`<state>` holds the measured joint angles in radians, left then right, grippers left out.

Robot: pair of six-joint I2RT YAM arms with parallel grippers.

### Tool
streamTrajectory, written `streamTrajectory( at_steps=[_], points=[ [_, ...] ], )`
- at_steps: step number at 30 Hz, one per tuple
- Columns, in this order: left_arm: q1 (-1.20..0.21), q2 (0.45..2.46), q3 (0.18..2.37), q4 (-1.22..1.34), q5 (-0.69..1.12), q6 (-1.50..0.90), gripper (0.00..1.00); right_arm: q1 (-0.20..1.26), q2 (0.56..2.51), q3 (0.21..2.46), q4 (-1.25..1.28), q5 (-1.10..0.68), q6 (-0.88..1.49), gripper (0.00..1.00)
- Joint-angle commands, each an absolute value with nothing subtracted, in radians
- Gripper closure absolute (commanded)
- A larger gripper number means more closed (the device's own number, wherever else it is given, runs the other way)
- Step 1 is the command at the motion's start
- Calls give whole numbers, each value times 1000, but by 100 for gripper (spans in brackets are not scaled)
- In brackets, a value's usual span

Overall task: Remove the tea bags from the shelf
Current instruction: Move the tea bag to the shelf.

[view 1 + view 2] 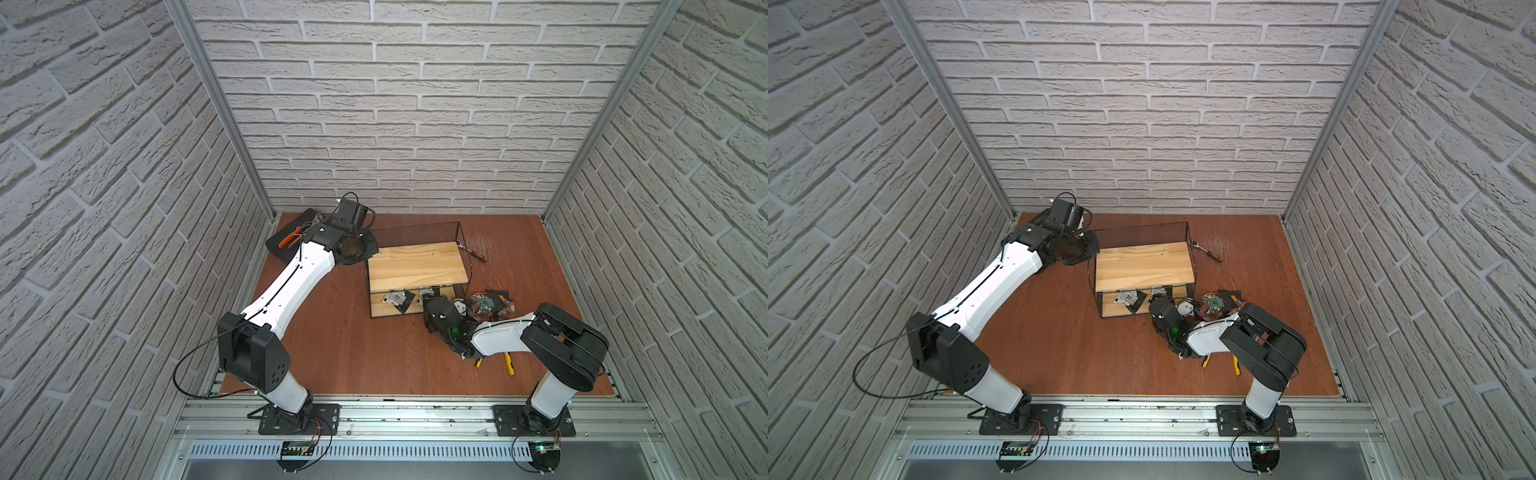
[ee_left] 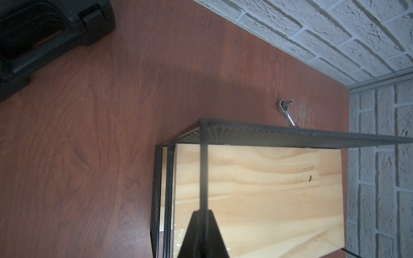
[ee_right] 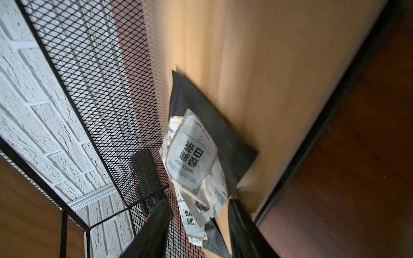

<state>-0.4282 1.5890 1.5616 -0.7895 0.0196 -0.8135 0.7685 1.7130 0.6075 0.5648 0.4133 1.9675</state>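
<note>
On lower shelf (image 3: 268,67), right gripper (image 3: 197,206) straddling tea bags (image 3: 192,154)

Light: even, fairly bright, from overhead in both top views.
Shadow: broad and soft on the bench (image 2: 201,93) beside the shelf (image 2: 268,178).
Edges: brick walls (image 1: 83,166) bowed outward in both top views.
Blur: right wrist view was smeared; tea bag (image 3: 192,154) print was readable; right hand (image 3: 199,230) fingers (image 3: 154,227) were dark, unfocused.

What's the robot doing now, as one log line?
left tool: shut on shelf post | right tool: open around white tea bag, lower tier | clutter pile: beside shelf
</note>
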Motion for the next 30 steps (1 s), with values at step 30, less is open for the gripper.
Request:
streamTrajectory(
  at_steps=[30],
  points=[
    [-417,1565,1537,-735,-16,-857,100,731,1669,592,701,394,1750,64]
  ],
)
